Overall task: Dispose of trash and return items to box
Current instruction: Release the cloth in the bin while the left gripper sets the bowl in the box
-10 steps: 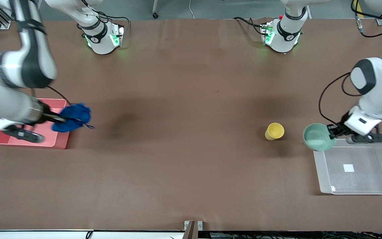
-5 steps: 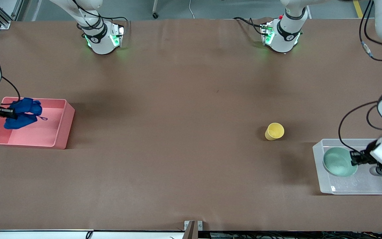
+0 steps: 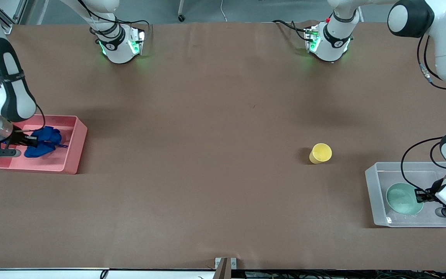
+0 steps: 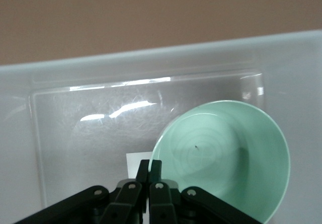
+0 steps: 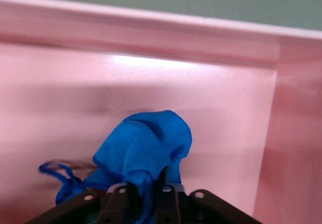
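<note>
We locate the blue wad (image 3: 43,142) at the left edge of the front frame, low inside the pink bin (image 3: 76,148), where the right gripper (image 3: 30,141) grips it with fingers closed on the fabric; the right wrist view shows the wad (image 5: 143,153) bunched directly ahead of the fingertips against the bin's pink wall (image 5: 151,38). We judge that disposal needs only a release, since the wad lies within the bin walls. At the lower right of the front frame, the mint-green bowl (image 3: 403,199) sits in the clear box (image 3: 374,186), at the end of the box toward the table's middle, with the left gripper (image 3: 420,195) pinching its rim; the left wrist view shows the fingers (image 4: 149,169) closed narrow on the rim of the bowl (image 4: 226,156). Whether the bowl rests on the box floor we cannot tell. The yellow cup (image 3: 320,153) stands alone on the brown table (image 3: 207,155), right of centre, higher in the frame than the box and just beside it toward the table's middle. We judge the left arm the nearer one for the cup: from the left gripper, the cup lies up and to the left in the front frame.
</note>
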Controlling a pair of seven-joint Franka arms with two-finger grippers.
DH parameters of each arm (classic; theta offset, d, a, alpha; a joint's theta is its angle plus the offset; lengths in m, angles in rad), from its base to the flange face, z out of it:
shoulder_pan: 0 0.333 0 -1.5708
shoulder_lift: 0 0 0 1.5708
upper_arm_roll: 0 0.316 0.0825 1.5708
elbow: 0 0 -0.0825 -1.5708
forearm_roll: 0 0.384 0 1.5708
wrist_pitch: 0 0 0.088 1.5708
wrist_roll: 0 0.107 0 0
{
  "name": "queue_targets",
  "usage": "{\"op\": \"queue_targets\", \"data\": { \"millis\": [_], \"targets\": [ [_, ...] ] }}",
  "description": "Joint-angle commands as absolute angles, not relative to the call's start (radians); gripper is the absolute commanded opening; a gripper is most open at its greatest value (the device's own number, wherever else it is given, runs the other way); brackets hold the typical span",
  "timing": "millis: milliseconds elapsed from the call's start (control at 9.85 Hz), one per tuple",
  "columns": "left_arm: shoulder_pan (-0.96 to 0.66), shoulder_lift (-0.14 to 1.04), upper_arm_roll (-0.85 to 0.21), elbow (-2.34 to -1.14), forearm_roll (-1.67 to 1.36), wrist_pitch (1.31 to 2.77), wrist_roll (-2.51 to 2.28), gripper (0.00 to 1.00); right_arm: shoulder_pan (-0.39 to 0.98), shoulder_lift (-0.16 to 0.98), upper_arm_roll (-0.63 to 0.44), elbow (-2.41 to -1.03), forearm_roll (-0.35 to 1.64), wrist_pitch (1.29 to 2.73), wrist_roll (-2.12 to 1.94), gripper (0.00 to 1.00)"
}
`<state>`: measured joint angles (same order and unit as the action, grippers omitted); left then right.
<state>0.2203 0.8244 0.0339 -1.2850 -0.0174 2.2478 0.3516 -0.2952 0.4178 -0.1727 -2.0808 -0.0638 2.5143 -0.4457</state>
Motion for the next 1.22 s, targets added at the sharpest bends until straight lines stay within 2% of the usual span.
{"op": "queue_targets", "data": {
  "millis": [0, 102, 305, 406, 609, 812, 1016, 1117],
  "targets": [
    [0.229, 0.854, 0.035, -1.287, -0.014, 2.255, 0.354, 0.07, -0.298, 0.388, -0.167, -2.088, -0.060, 2.503, -0.457, 1.00],
    [0.233, 0.844, 0.034, -1.314, -0.014, 2.255, 0.347, 0.19, -0.293, 0.370, -0.166, -2.082, -0.060, 2.462, -0.437, 1.00],
    [0.232, 0.825, 0.032, -1.333, -0.012, 2.244, 0.356, 0.61, -0.218, 0.220, -0.135, -1.992, -0.060, 2.174, -0.177, 1.00],
    [0.232, 0.778, 0.031, -1.369, -0.012, 2.243, 0.356, 0.80, -0.209, 0.168, -0.079, -1.921, -0.060, 2.046, -0.040, 1.00],
    [0.224, 0.649, 0.011, -1.426, -0.011, 2.217, 0.354, 0.90, -0.131, 0.126, -0.044, -1.721, -0.060, 1.805, 0.116, 1.00],
    [0.225, 0.553, -0.067, -1.460, -0.012, 2.093, 0.325, 0.90, -0.101, 0.060, -0.052, -1.547, -0.017, 1.581, 0.120, 1.00],
    [0.224, 0.465, -0.148, -1.570, -0.012, 2.079, 0.221, 0.90, -0.081, -0.046, -0.078, -1.531, -0.003, 1.476, 0.110, 1.00],
    [0.224, 0.433, -0.181, -1.632, -0.012, 2.080, 0.157, 0.90, -0.083, -0.049, -0.072, -1.529, -0.012, 1.456, 0.110, 1.00]
  ]
}}
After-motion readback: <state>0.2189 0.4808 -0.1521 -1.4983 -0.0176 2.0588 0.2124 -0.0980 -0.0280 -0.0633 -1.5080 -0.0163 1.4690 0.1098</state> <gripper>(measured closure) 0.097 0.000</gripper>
